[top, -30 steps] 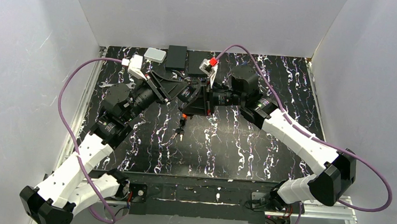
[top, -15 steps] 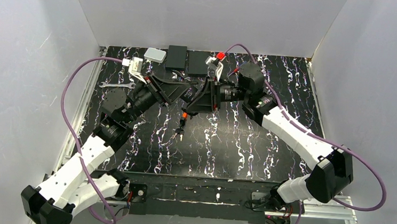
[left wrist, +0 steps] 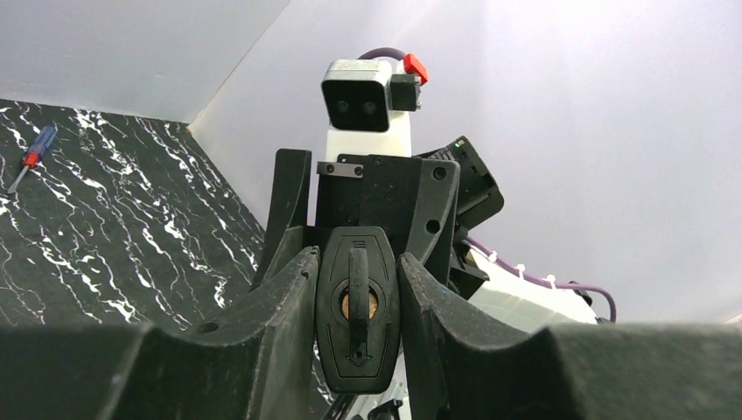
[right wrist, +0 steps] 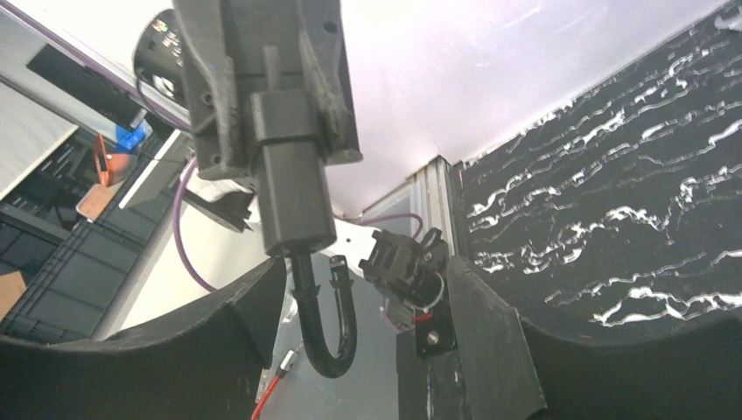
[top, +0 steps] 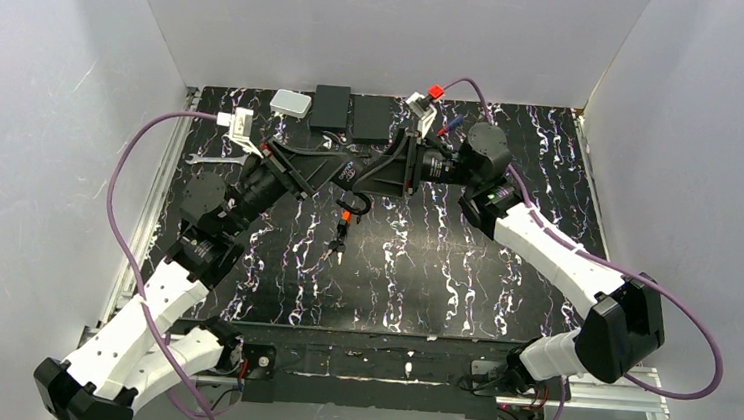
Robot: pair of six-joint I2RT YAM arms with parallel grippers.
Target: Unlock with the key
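The left end effector (left wrist: 359, 284) is clenched on the padlock (left wrist: 354, 363), one finger pressed to each side of the black body. It holds the lock up off the bench (top: 463, 277), over the far middle part. In the left wrist view the keyhole face points at the camera, with brass showing behind a black bar.

The shackle (right wrist: 324, 337) hangs from the body. One leg runs up into the lock. In the right wrist view the other leg ends free, just beside the body.

The right end effector (right wrist: 363, 280) is released: its fingers stand wide apart with nothing gripped between them. It faces the left one from the opposite side. In its own camera the shackle lies in the gap ahead of its fingertips; whether they touch the lock cannot be told.

The key (top: 339, 233) is in neither end effector. It cannot be told whether it is on the lock or lies on the bench. From above a separate bunch of keys shows just below the shackle, on the side nearer the arm bases. Its orange-red part is uppermost and the thin blades point toward the bases. It lies on the bench.

A screwdriver (left wrist: 31, 157) lies on the far part of the bench, behind the right wrist. A wrench (top: 214, 158) lies near the left edge. A white box (top: 291, 103) and two black boxes (top: 332, 107) stand along the back.
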